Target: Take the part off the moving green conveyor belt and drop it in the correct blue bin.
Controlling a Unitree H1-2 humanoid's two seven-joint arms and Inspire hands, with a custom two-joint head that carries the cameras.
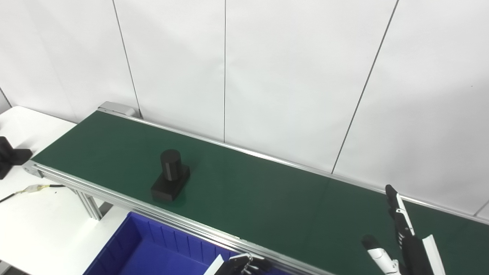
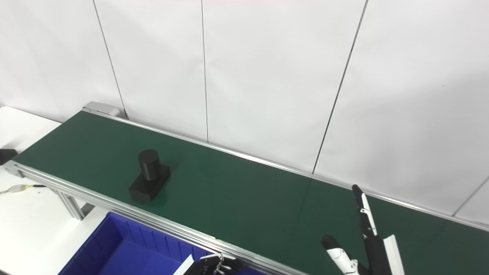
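Observation:
A black part (image 1: 170,175), an upright cylinder on a flat rectangular base, rides on the green conveyor belt (image 1: 267,198) toward its left half, close to the near rail. My right hand (image 1: 399,238) rises at the lower right over the belt, fingers and thumb spread apart, holding nothing, far to the right of the part. Only the top of my left hand (image 1: 240,265) shows at the bottom edge, below the belt's near rail and over the blue bin (image 1: 126,244); its fingers cannot be made out.
The blue bin sits below the belt's near rail at bottom left. A white table (image 1: 46,221) at left carries another black part (image 1: 9,156) and a cable with a yellow-white connector (image 1: 34,188). A white panelled wall stands behind the belt.

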